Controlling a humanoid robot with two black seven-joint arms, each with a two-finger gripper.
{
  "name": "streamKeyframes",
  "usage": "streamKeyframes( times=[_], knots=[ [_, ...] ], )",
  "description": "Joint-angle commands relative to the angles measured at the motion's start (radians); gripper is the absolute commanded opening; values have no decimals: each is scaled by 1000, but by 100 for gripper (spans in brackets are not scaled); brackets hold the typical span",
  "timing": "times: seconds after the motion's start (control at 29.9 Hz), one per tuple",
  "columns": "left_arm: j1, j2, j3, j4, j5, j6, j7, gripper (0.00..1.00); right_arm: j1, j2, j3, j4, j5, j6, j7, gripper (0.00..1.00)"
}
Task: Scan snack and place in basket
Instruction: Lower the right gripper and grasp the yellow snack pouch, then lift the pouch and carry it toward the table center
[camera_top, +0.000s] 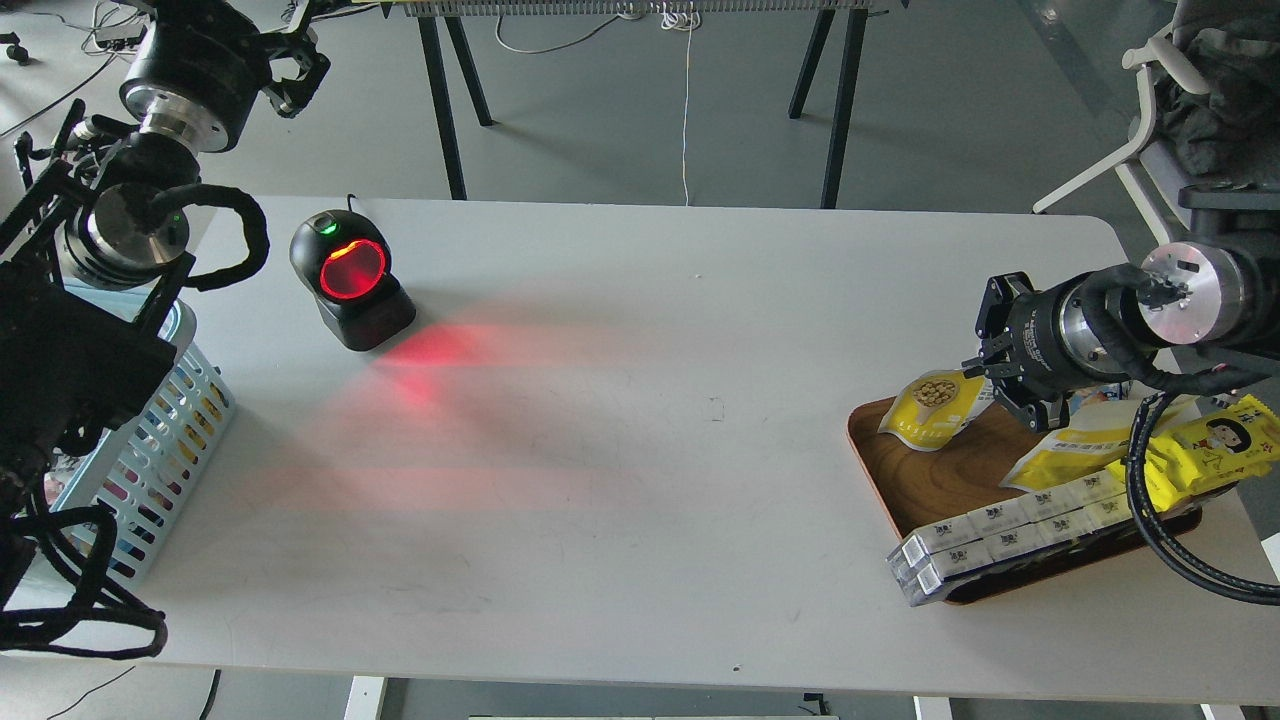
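The snack (932, 405), a yellow-and-white pouch picturing beige nuggets, lies on the far left corner of a brown wooden tray (940, 480) at the right. My right gripper (1000, 362) is at the pouch's right end, where its white top is hidden. Its fingers are closed on that end. The light blue lattice basket (160, 450) stands at the table's left edge, partly behind my left arm. My left gripper (295, 72) is raised high at the top left, open and empty.
A black barcode scanner (350, 278) with a glowing red window stands at the back left and casts red light on the table. The tray also holds a second yellow-and-white pouch (1075, 442), a bright yellow cartoon-face wrapper (1205, 450) and white boxes (1000, 535).
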Motion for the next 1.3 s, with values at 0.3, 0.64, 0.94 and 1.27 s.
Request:
streamKeyframes(
  times=[0.3,0.64,0.94,1.27],
  knots=[
    [-3,-3,12,2,3,1,0,100,9,-117,74,55,-4,-6,0,0],
    [-9,-3,46,2,3,12,-4,100,19,-130,224,75,-5,-8,0,0],
    [-11,-21,46,9,3,12,-9,100,36,48,318,44,-16,-40,7,1],
    [-1,-3,46,12,3,6,-3,100,-62,326,442,-155,-19,-40,7,1]
  ],
)
